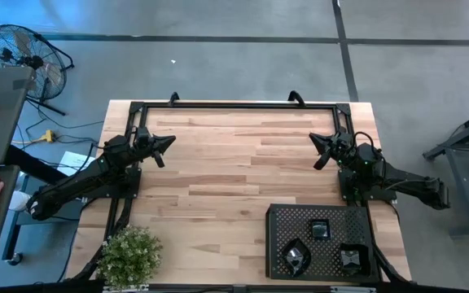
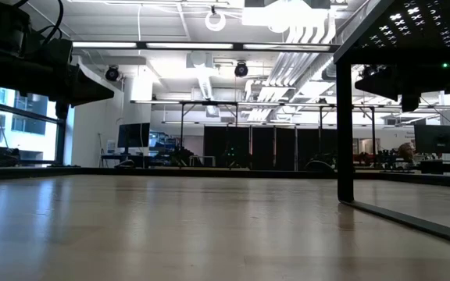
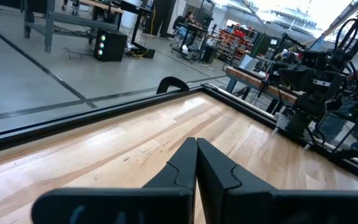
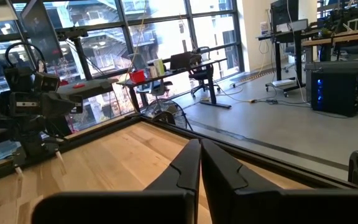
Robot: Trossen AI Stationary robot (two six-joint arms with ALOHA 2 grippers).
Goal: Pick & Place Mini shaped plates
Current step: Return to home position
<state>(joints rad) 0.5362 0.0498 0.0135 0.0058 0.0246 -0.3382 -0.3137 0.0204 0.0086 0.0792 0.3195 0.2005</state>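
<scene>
Left pincer [image 1: 164, 146] hangs over the left side of the wooden surface [image 1: 234, 191], and its wrist view shows the two dark fingers [image 3: 185, 167] pressed together with nothing between them. Right pincer [image 1: 322, 150] mirrors it over the right side, its fingers [image 4: 190, 167] likewise clenched on nothing. The two point toward each other across the bare middle of the boards.

The mini shaped plates [image 1: 320, 229] sit on a black perforated shelf [image 1: 281, 221] at the corner of the surface by the right arm's base. They show as three glossy dark groups, one toward the shelf's inner edge and two [image 1: 297, 257] [image 1: 350, 259] nearer the outer edge. All lie well apart from the right pincer and farther yet from the left. A potted plant [image 1: 129, 256] stands at the opposite corner.
</scene>
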